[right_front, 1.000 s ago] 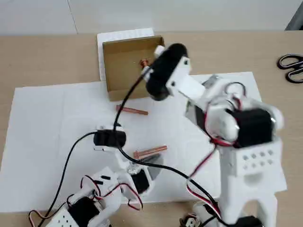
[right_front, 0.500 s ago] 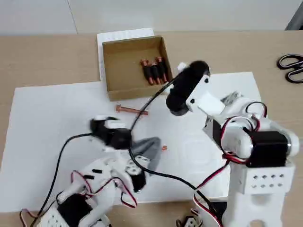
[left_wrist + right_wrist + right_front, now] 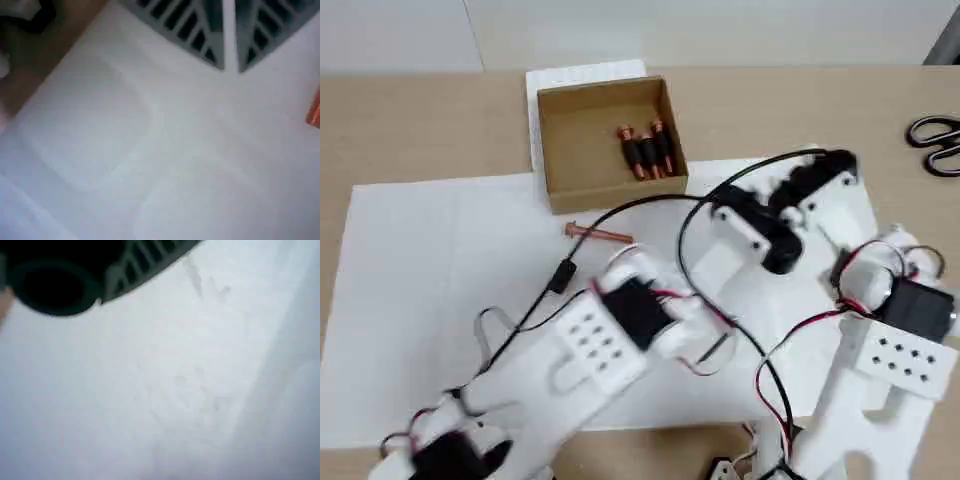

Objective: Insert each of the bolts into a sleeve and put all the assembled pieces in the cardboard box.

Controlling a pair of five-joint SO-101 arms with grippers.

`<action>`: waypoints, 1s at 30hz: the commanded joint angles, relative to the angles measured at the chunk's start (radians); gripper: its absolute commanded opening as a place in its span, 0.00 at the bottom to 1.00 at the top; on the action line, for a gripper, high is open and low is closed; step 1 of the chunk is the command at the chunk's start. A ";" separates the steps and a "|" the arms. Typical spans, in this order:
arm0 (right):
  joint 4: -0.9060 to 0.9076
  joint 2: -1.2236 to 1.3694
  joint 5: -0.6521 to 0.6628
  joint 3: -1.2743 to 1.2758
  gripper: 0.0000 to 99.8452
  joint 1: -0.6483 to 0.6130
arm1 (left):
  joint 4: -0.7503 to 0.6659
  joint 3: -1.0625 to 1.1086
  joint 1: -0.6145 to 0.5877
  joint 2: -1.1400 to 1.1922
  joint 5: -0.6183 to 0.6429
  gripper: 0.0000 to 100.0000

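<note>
Wooden bench [image 3: 420,120] runs across the high view, with a white sheet of paper [image 3: 420,260] over its middle and a pair of scissors [image 3: 935,140] at the right edge. The cardboard box [image 3: 575,150] sits at upper centre, and three assembled pieces [image 3: 645,152] lie side by side inside it, toward its right wall. One loose bolt [image 3: 598,233] lies flat on the paper just below the box. The left arm [image 3: 580,350] reaches from the lower left to the centre of the frame, its end near the bolt. The right arm [image 3: 790,215] is folded low, right of centre. The left pincer [image 3: 225,35] hangs close over bare paper, with a copper-coloured sliver [image 3: 315,107] at the frame's edge, too little of it to identify. I cannot tell whether this pincer is open or holds anything, and the same goes for the right pincer [image 3: 135,265]. The bolt looks like a small, light, stiff metal rod, smooth and likely to roll or slip. A grip across the middle of its shank, square to its length, seems safest, leaving one end free for a sleeve.
</note>
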 commanded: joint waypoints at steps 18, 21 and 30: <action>-0.403 0.136 -0.400 0.252 0.01 0.251 | 0.160 -0.088 -0.104 0.032 -0.021 0.01; -0.467 0.173 -0.410 0.252 0.00 0.265 | 0.160 -0.093 -0.100 0.147 -0.021 0.01; -0.559 0.240 -0.338 0.249 0.00 0.288 | 0.144 -0.093 -0.110 0.253 -0.196 0.01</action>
